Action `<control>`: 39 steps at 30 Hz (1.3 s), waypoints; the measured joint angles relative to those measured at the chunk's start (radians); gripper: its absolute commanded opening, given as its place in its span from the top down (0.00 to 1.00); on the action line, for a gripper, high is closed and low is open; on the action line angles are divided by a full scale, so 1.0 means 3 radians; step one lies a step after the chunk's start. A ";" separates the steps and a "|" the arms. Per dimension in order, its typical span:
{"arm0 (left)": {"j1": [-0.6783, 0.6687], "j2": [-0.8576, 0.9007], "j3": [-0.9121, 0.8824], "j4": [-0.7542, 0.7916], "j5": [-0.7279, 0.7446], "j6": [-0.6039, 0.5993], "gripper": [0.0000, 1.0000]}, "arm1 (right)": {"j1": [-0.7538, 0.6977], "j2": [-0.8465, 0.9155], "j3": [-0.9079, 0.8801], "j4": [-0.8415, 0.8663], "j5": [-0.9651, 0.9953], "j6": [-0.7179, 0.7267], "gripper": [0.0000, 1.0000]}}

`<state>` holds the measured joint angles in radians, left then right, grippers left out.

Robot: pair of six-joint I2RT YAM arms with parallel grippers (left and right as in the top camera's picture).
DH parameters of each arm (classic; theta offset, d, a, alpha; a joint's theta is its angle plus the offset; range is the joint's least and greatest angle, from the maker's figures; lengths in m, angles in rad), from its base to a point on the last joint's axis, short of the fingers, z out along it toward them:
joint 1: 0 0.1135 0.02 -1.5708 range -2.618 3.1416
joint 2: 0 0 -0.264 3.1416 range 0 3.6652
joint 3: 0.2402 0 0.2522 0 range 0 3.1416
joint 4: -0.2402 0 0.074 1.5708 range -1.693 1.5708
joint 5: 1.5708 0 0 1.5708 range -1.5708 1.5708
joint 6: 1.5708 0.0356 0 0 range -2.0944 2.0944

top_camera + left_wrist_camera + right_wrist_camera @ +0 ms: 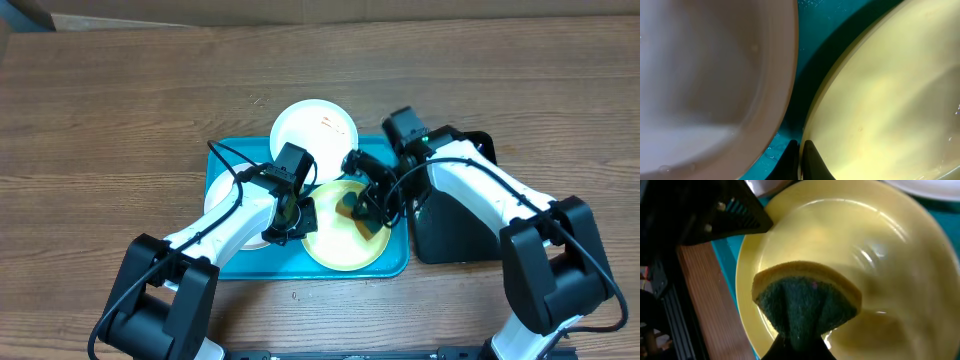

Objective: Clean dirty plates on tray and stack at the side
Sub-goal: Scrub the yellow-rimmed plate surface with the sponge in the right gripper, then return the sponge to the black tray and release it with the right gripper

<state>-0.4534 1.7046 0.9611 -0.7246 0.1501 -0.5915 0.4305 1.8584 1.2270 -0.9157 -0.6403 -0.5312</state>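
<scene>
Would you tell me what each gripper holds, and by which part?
Right gripper: the sponge, by its middle. Left gripper: the yellow plate, by its rim.

left pincer (pixel 303 214): clamped, arm angled inward | right pincer (pixel 366 212): clamped, arm angled inward, wrist tipped down

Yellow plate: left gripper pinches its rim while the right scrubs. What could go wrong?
The left gripper holds the yellow plate only by its thin rim; scrubbing may pull it free. The white plate lies close beside, so a slip could knock them together. The right gripper pinches the sponge by its middle; it might twist out.
</scene>
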 measured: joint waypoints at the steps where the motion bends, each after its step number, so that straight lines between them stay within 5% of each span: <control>1: -0.0001 0.0000 0.0000 0.0000 -0.0001 0.0000 0.96 | 0.0006 0.0000 -0.0072 0.0047 -0.0014 -0.0011 0.96; 19: -0.0001 0.0000 0.0000 0.0000 0.0000 0.0000 0.96 | 0.0010 0.0000 -0.0476 0.1474 0.0370 0.0029 0.96; 24: -0.0001 0.0000 0.0000 0.0000 0.0000 0.0000 0.96 | 0.0004 0.0000 -0.0455 0.1853 0.0346 0.0365 0.96; 30: -0.0001 0.0001 0.0000 -0.0008 0.0000 0.0001 0.96 | -0.0125 -0.0009 -0.0072 0.1507 -0.0120 0.0783 0.96; 39: -0.0001 0.0000 0.0000 -0.0028 0.0046 0.0015 0.96 | -0.1085 -0.0426 0.0300 -0.0150 0.0023 0.0979 0.96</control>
<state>-0.4538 1.7046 0.9611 -0.7330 0.1638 -0.5869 0.1051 1.7306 1.3170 -0.9607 -0.6334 -0.2375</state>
